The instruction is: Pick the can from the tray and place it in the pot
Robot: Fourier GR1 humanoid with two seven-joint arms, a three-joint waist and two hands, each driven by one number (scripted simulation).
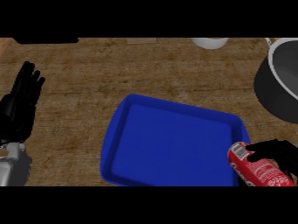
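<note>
Red can (pixel 259 168) at the blue tray's (pixel 170 144) right edge, lying tilted — wrapped by the right hand (pixel 286 157), black fingers curled round it. Grey pot (pixel 292 83) up at the far right of the brown worktop (pixel 99 78), well apart from the can. Left hand (pixel 19 103) at the left edge — fingers straight, up, grasping nothing.

My right robot hand (pixel 286 158) curls at lower right, gripping; my left robot hand (pixel 19 103) rests open, fingers up.
</note>
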